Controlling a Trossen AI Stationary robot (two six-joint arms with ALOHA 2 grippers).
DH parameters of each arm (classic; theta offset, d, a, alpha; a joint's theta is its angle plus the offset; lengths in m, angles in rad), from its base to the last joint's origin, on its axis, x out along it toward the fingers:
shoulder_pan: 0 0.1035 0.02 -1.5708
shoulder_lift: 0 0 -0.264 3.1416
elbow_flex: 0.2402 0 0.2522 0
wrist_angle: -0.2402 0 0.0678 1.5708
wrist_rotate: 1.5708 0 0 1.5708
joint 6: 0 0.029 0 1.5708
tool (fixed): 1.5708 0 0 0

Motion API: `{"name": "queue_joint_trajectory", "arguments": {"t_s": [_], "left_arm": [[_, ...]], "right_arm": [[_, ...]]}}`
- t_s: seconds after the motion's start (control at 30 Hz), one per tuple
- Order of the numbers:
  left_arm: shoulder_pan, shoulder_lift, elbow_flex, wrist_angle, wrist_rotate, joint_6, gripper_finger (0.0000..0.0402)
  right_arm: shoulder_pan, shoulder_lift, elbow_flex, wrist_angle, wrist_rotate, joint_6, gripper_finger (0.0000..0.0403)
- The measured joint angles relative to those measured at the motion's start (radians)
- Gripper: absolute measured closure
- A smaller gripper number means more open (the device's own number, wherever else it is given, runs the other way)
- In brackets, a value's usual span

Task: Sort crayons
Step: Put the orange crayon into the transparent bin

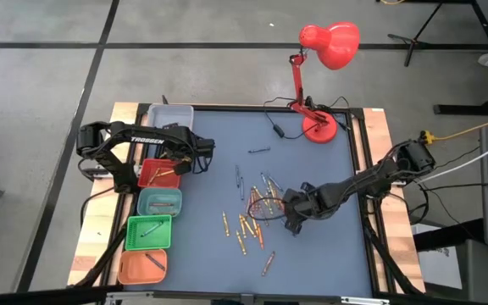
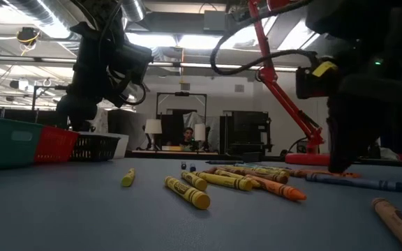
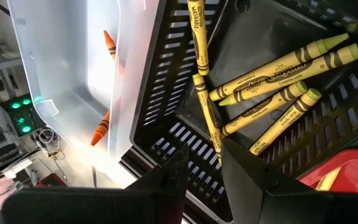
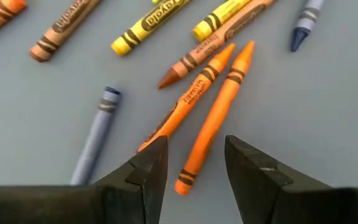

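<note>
The right gripper (image 4: 194,165) hangs low over the scattered crayons (image 1: 252,212) in the middle of the blue counter (image 1: 312,254), its jaws apart with an orange crayon (image 4: 219,115) lying on the surface between them, not yet pinched. A second orange crayon (image 4: 185,106) lies close to it, a grey-blue one (image 4: 98,134) just beside, and yellow and brown sticks farther off. The left gripper (image 3: 201,162) is over the row of bins at the counter's left edge, above the black slotted bin (image 3: 179,93) that holds several yellow crayons (image 3: 278,68); its jaws stand slightly apart and hold nothing. Next to that bin, a clear bin (image 3: 61,68) holds two orange crayons. Red (image 1: 158,173), teal (image 1: 159,202), green (image 1: 149,232) and orange (image 1: 142,267) bins continue the row. A red desk lamp (image 1: 324,51) stands at the counter's far edge.
</note>
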State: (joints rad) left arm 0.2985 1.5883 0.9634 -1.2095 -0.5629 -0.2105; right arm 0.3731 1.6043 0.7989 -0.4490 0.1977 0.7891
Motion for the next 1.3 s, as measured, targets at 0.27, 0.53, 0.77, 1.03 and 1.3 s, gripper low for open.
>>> {"name": "queue_joint_trajectory", "arguments": {"t_s": [0.27,0.53,0.77,1.03,1.3], "left_arm": [[0.0,0.0,0.0,0.001,0.0,0.0,0.0324],[0.0,0.0,0.0,0.029,0.01,0.002,0.0324],[0.0,0.0,0.05,0.016,0.03,0.008,0.0324],[-0.014,0.0,0.158,0.066,0.047,0.01,0.0324],[-0.094,0.0,0.163,0.353,0.327,0.113,0.0324]], "right_arm": [[0.007,-0.004,-0.047,0.014,0.038,0.081,0.0244],[0.007,-0.003,-0.051,0.022,0.049,0.079,0.0265],[0.006,-0.002,-0.052,0.027,0.058,0.071,0.0335],[0.006,-0.002,-0.053,0.027,0.078,0.07,0.0392],[0.006,0.003,-0.034,0.027,0.104,-0.017,0.0382]]}}
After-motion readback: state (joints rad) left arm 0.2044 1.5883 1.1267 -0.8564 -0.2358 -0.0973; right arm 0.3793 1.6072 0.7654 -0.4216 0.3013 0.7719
